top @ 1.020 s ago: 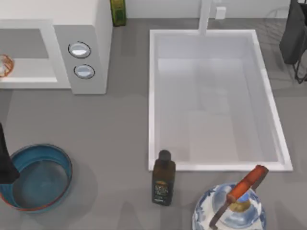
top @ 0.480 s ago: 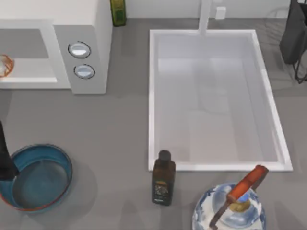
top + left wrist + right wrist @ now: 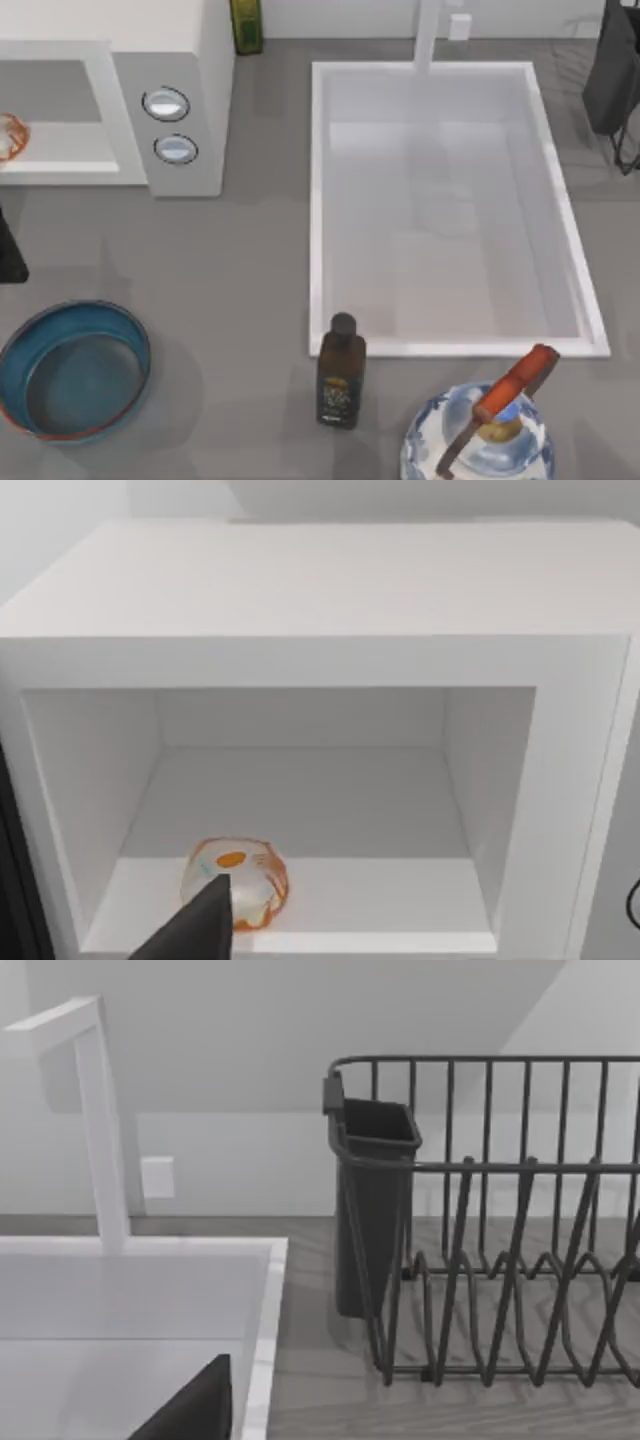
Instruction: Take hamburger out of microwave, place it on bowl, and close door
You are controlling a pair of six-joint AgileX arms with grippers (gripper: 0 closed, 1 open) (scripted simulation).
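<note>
Left arm in front of the open white boxy microwave, hamburger inside, bowl empty.

The small pale cream lump of a hamburger with its orange-red spot lies on the cavity floor near the front lip, towards one side wall; in the top view it is cut off by the picture's left edge. The left gripper is a dark shape at that same edge, between the microwave and the round blue bowl with thin reddish rim; one dark fingertip pokes into the left wrist view just before the hamburger, and how far the claw is spread, or whether it grips anything, cannot be told. The right arm sits parked at the far right by the dark wire dish rack.
</note>
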